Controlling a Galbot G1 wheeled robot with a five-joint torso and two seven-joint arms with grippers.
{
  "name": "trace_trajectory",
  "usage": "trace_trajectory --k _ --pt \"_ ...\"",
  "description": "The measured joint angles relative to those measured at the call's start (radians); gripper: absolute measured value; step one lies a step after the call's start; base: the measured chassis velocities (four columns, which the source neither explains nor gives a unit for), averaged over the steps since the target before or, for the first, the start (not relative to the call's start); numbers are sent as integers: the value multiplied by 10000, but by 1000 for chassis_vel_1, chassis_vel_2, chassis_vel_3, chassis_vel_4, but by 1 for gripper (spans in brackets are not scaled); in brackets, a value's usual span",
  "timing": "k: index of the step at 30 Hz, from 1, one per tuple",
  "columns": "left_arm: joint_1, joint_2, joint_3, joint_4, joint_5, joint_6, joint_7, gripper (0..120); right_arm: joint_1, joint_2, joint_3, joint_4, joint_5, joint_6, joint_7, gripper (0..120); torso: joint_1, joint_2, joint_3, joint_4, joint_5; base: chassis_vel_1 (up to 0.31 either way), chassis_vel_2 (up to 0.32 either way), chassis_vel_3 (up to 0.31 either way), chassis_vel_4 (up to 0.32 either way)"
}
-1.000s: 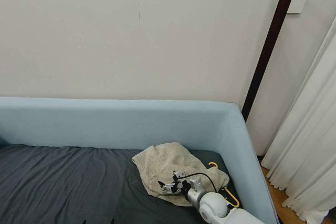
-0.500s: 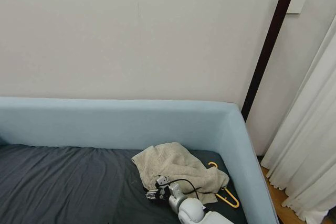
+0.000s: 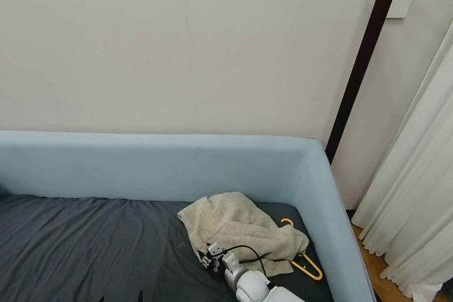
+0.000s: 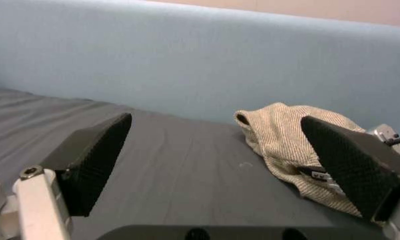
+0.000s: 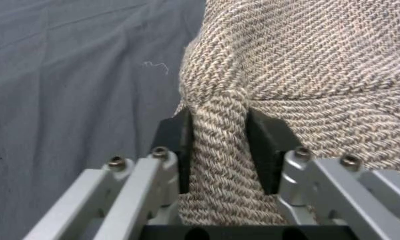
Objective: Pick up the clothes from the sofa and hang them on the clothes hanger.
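A beige knitted garment (image 3: 237, 225) lies crumpled on the sofa's dark grey seat (image 3: 85, 245), near the right corner. A yellow hanger (image 3: 306, 264) pokes out from under its right side. My right gripper (image 3: 211, 255) sits at the garment's front-left edge. In the right wrist view the right gripper (image 5: 218, 145) is closing on a fold of the knit (image 5: 306, 60), which lies between both black pads. My left gripper (image 4: 219, 165) hovers open over the seat, left of the garment (image 4: 286, 135), with nothing between its fingers.
The sofa's light blue backrest (image 3: 156, 167) and right arm (image 3: 322, 203) wall in the corner. A dark brown rack pole (image 3: 361, 61) rises behind the sofa's right end. White curtains (image 3: 417, 203) hang at the far right over a wooden floor.
My right gripper has slid left from over the garment's middle to its front-left edge, and the arm now sits lower in the head view.
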Motion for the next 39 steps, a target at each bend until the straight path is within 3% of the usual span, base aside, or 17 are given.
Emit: trace_trajectory --k 2,3,8,16,19,34,39 --pt "22 -4 9 -7 2 -3 0 100 -9 -40 -22 39 32 -11 9 25 0 0 0 0 0 0 0 0 0" --pt "61 -12 29 -19 36 -22 0 100 -27 -106 -57 92 85 -23 33 17 0 1 0 0 0 0 0 0 0" --pt "66 -37 87 -10 75 -47 0 100 -46 -261 -80 332 317 -24 112 0 0 0 0 0 0 0 0 0 0" --pt "-23 -8 98 47 61 -47 -32 100 5 -793 131 1300 873 -34 333 0 0 0 0 0 0 0 0 0 0" --pt "-77 22 94 48 42 -47 -40 100 139 -1426 198 2471 1459 -252 558 0 0 1 0 0 0 0 0 0 0" --pt "-226 145 58 -7 -194 18 -93 100 509 -2971 641 6406 3044 -1169 1437 0 0 0 0 0 0 0 0 0 0" --pt "-324 159 54 -13 -257 51 -107 100 1222 -3829 989 8295 4084 -1548 1786 0 -2 0 0 0 3 0 0 0 0"
